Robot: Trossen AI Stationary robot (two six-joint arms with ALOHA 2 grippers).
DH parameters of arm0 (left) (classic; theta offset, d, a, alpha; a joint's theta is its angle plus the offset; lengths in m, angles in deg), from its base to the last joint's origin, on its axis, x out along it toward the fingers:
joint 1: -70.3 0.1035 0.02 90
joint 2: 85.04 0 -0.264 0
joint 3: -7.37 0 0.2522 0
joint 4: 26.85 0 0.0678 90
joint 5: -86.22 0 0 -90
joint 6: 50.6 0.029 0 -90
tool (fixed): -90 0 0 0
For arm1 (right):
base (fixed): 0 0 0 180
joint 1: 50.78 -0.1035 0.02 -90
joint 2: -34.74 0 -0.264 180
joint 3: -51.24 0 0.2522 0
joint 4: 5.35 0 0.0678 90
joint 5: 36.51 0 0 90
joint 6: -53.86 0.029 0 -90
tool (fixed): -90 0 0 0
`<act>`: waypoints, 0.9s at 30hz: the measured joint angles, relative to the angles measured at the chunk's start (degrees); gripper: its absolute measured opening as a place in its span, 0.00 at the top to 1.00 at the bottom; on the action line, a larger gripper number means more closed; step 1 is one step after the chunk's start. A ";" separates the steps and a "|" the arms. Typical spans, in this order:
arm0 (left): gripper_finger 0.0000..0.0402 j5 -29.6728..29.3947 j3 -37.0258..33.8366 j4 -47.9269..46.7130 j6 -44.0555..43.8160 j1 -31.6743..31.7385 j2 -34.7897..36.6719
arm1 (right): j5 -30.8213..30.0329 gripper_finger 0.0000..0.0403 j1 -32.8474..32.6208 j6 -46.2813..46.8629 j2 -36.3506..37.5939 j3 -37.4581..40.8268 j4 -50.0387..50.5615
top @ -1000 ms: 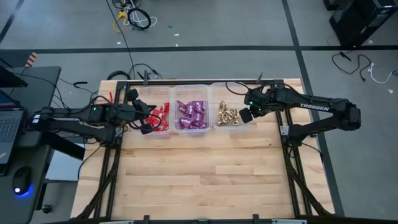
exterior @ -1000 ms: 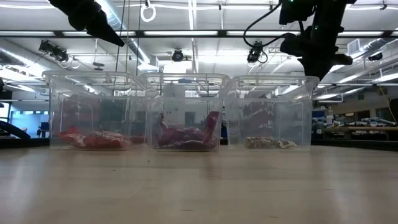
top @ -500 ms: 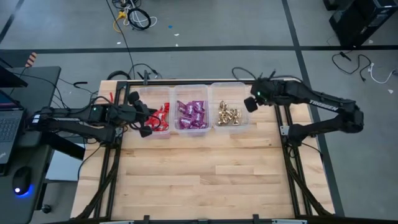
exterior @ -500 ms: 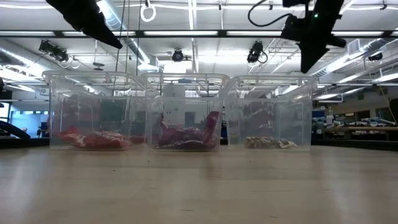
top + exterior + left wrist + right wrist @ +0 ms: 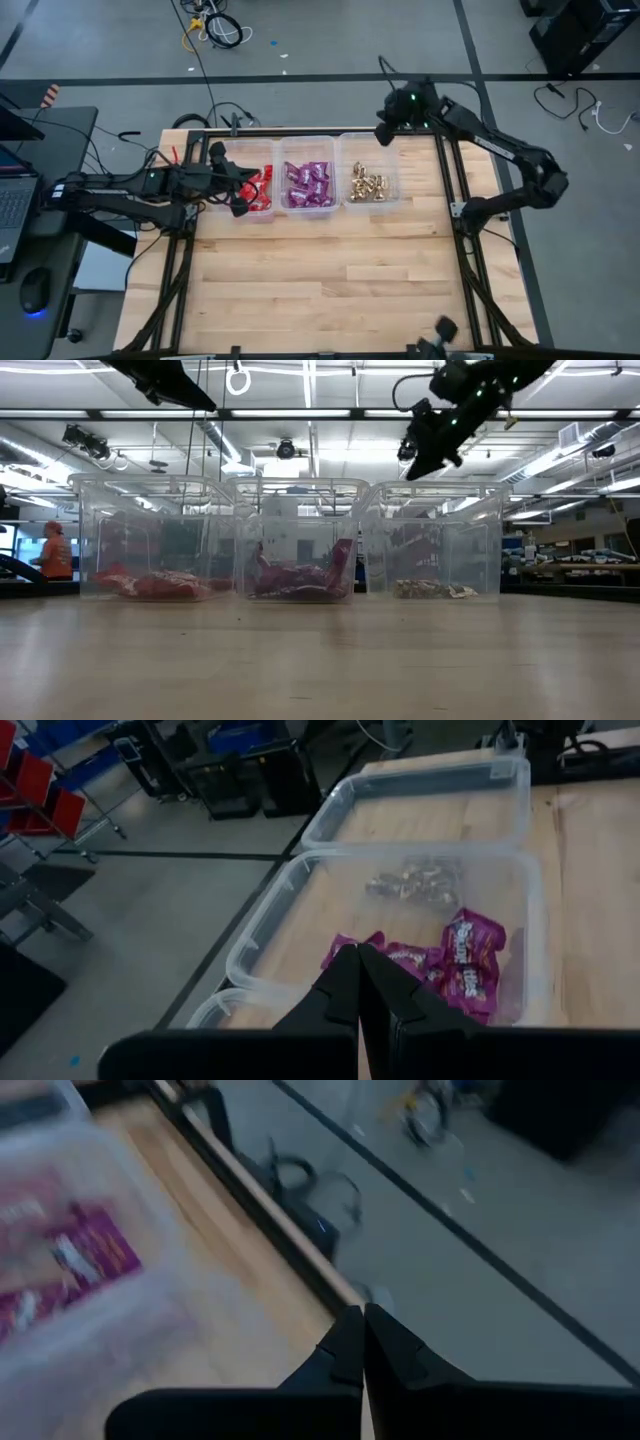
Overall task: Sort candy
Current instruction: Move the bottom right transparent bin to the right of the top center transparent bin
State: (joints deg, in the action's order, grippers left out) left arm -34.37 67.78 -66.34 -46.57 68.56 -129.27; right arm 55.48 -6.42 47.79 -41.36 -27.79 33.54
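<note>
Three clear bins stand in a row at the table's far edge. The left bin [image 5: 262, 150] holds red packets [image 5: 260, 190], the middle bin purple packets [image 5: 308, 185] and the right bin gold foil pieces [image 5: 368, 185]. My left gripper [image 5: 240, 190] hovers over the left bin's left rim, shut and holding nothing. Its wrist view shows the purple packets [image 5: 455, 960] and the gold pieces [image 5: 415, 880] ahead of the shut fingertips [image 5: 360, 965]. My right gripper [image 5: 384, 128] is raised high beyond the gold bin, above the table's far edge, shut and holding nothing [image 5: 360, 1330].
Bare wooden tabletop [image 5: 330, 270] stretches from the bins to the near edge. A black frame rail [image 5: 320, 131] runs along the far edge behind the bins. A desk with a laptop [image 5: 15, 200] stands left of the table. A person in orange [image 5: 52, 552] shows far off in the room.
My right gripper has risen from just right of the gold bin and swung toward the table's far edge, turning as it went. Its fingers have stayed shut. My left gripper has risen a little over the red bin. The candy has not moved.
</note>
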 joint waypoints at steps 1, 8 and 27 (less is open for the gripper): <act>1.00 0.02 0.00 0.33 -0.01 0.00 0.00 | 2.98 1.00 1.40 -0.87 -1.39 0.00 -2.94; 1.00 0.00 0.00 1.57 -1.32 0.00 0.00 | 13.50 1.00 7.17 5.11 -10.72 0.02 -8.06; 1.00 0.00 0.00 2.32 -4.12 0.00 -0.02 | 16.12 1.00 6.72 5.43 -14.25 0.02 -2.38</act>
State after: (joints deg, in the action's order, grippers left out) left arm -34.37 67.78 -64.01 -50.69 68.56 -129.29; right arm 71.60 0.30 53.22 -55.61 -27.77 31.17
